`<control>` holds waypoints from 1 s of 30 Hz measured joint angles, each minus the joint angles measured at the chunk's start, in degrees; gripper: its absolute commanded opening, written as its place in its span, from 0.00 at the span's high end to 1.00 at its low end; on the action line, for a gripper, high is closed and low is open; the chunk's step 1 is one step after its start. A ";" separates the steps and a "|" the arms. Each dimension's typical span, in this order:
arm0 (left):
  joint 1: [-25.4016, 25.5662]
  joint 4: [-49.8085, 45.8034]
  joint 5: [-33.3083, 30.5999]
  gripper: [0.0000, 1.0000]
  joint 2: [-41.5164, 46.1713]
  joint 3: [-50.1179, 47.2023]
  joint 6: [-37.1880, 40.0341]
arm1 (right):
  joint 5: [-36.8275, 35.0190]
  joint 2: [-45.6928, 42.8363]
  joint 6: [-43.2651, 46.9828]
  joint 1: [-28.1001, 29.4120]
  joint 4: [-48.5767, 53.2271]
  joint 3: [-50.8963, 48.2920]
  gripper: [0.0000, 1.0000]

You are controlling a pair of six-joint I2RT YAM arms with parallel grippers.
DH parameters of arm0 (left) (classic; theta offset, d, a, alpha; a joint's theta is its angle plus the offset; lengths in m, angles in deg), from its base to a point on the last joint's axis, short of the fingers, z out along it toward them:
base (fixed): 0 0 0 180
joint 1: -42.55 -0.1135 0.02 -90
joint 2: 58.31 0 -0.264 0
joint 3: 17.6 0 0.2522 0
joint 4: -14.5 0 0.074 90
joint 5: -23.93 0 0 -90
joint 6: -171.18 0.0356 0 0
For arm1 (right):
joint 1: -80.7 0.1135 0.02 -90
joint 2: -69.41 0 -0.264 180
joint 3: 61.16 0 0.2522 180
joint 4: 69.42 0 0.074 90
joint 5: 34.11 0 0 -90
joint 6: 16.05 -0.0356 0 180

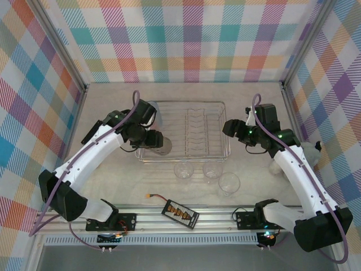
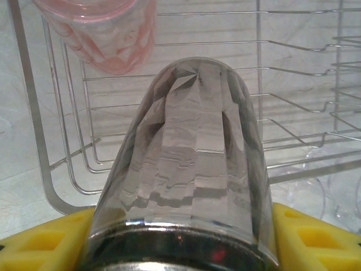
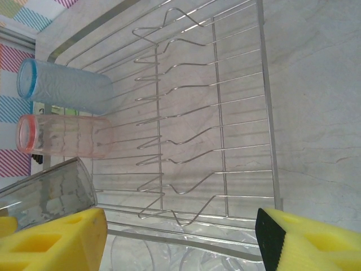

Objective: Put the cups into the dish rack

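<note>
Left end effector (image 2: 175, 248): clamped on smoky faceted tumbler (image 2: 186, 158), at wire dish rack (image 3: 269, 113) corner
Right end effector (image 3: 180, 245): wide apart, empty
In dish rack: one blue tumbler (image 3: 67, 87), one pink tumbler (image 3: 62, 135)
Surface (image 1: 141, 186): three clear tumblers (image 1: 184, 169) (image 1: 212, 170) (image 1: 229, 183)

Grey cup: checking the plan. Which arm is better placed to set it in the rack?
Likely left: the left gripper holds the grey cup at the rack's near left corner, by the pink cup. The right gripper hangs open at the rack's right end.

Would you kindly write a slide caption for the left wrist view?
Left gripper holds a smoky grey cup at the dish rack, where a pink cup already sits.
</note>
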 measured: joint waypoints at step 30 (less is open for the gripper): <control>0.00 -7.76 -9.35 0.60 -14.23 5.60 2.62 | 9.25 4.72 5.70 0.00 5.29 2.05 0.30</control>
